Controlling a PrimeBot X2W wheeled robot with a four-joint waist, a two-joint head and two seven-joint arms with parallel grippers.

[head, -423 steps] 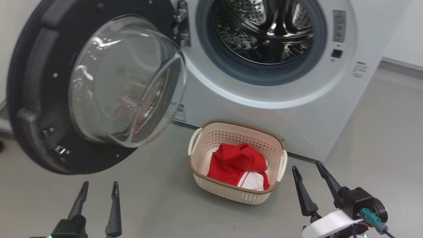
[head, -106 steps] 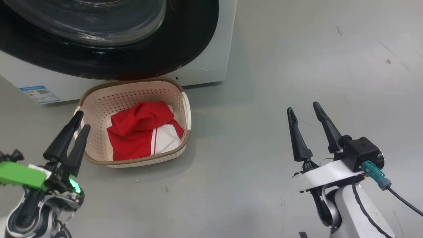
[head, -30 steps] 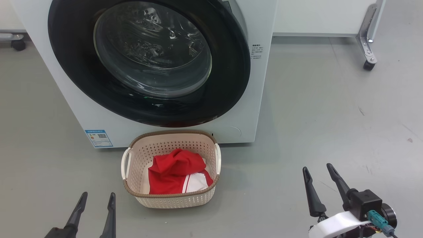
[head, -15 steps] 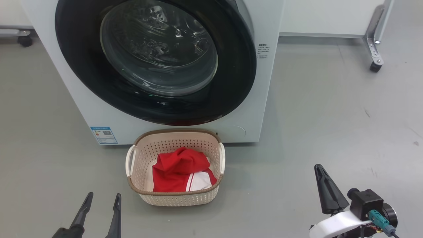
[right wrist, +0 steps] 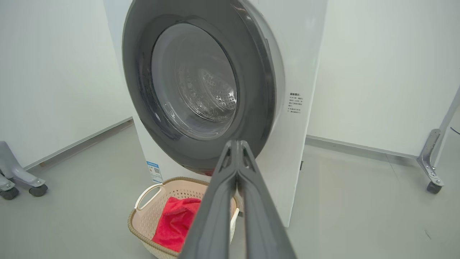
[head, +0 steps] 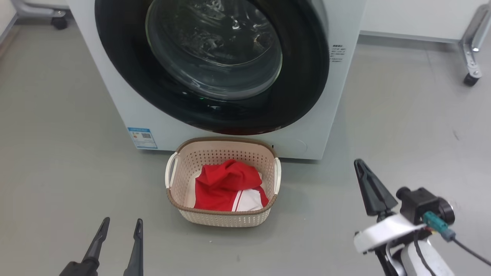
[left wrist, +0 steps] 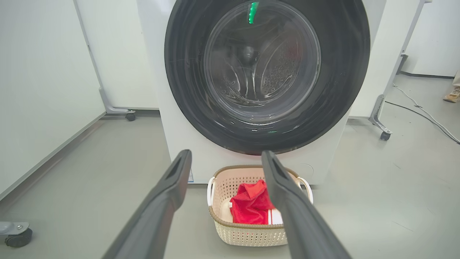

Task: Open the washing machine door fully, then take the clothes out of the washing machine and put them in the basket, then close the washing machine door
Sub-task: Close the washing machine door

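One basket [head: 226,221] of red-and-white clothes [head: 224,184], on the floor just before the washing machine [head: 330,115], under its almost shut washing machine door [head: 307,76]. Left gripper [head: 122,221]: jaws wide, empty, nearer than the basket. Right gripper [head: 360,164]: jaws pressed together, empty, well right. Drum interior indistinct behind glass.

One washing machine [head: 172,132] dead ahead, one washing machine door [head: 305,65] on it, one blue sticker [head: 142,138] low on the front. One basket [head: 224,218] on the floor, and the clothes [head: 224,184] in it: one red-and-white heap, number of pieces impossible to call. Tools, two: left tool [head: 122,220], right tool [head: 360,164]. Head view gives a castor [head: 59,23] far left and a castor [head: 470,79] far right, that's two. One shoe [left wrist: 452,96] at the left wrist view's edge.
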